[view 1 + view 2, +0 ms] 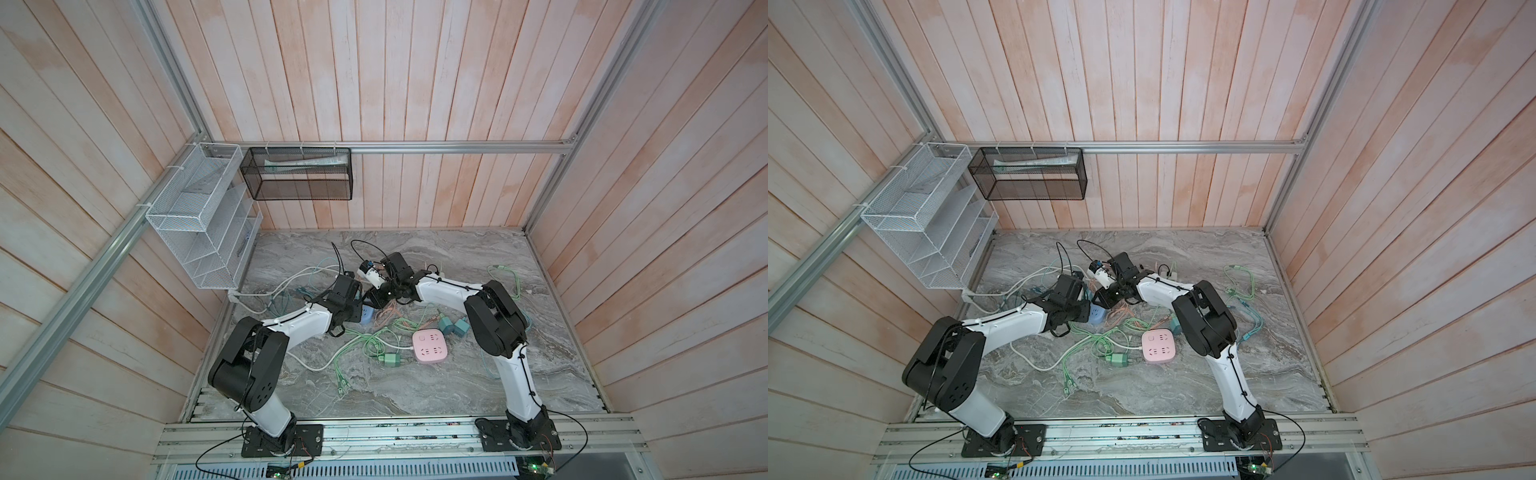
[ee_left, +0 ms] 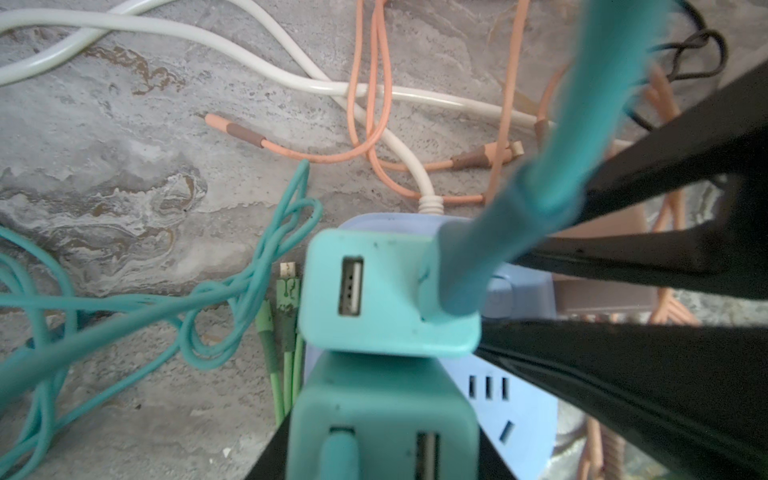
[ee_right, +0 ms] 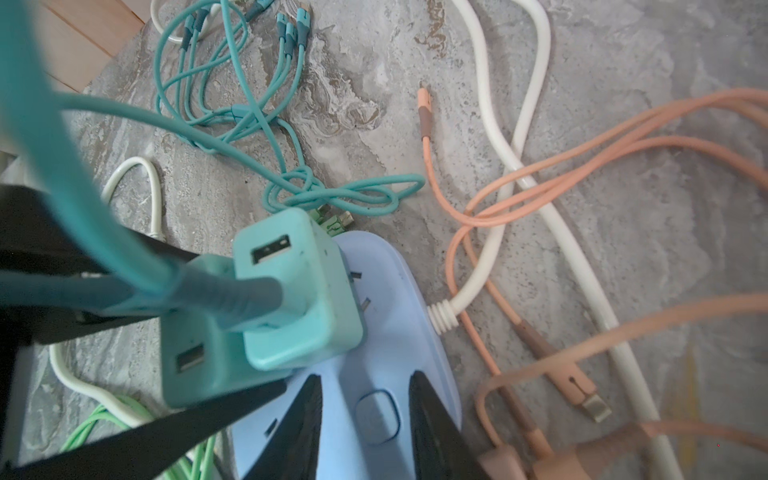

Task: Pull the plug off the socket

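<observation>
Here the plug (image 2: pixel 382 395) held by the left gripper (image 2: pixel 382 434) is cropped

The table (image 3: pixel 665 232) is showing matt, veined stone; the socket (image 3: pixel 386 299) and plug (image 2: pixel 374 386) are looking like smooth plastic.

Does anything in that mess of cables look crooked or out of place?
Yes. The lighter teal charger sits tilted on the blue power strip instead of flush. Its metal prongs are hidden from view, so it's hard to tell whether it is in the socket.
</observation>
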`<state>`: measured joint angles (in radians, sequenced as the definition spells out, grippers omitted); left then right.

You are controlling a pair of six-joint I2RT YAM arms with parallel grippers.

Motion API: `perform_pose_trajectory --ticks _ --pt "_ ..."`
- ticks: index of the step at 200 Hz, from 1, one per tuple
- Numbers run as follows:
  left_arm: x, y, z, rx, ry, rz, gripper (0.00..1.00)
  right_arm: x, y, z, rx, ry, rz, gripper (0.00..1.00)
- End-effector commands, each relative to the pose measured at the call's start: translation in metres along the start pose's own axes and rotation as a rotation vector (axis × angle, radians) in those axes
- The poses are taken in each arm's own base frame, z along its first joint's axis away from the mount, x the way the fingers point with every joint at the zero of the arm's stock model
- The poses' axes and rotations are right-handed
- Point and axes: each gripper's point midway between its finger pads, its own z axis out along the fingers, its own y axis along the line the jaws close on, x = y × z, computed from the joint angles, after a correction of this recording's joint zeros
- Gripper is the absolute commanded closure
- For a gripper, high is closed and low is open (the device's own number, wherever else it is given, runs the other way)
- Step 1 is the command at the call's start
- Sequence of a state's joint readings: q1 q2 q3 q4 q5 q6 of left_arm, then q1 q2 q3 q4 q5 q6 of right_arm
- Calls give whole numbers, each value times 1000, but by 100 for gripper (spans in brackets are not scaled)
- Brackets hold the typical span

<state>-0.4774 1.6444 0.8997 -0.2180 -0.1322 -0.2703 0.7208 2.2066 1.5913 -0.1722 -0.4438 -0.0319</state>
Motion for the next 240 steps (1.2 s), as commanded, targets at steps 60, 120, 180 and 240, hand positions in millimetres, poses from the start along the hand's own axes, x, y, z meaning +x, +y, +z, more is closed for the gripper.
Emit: perform_pose_trajectory --ticks 60,120,180,240 --pt "-10 -7 -7 31 -38 -10 73 48 -28 -5 162 118 -28 49" --pt "-12 -10 -12 57 -62 -3 74 50 -20 3 131 141 -67 45" --pt "-26 -25 -18 138 -108 -13 74 66 -11 10 94 170 -75 42" --pt "-33 -26 -22 146 -130 -21 75 91 -13 12 121 223 -105 47"
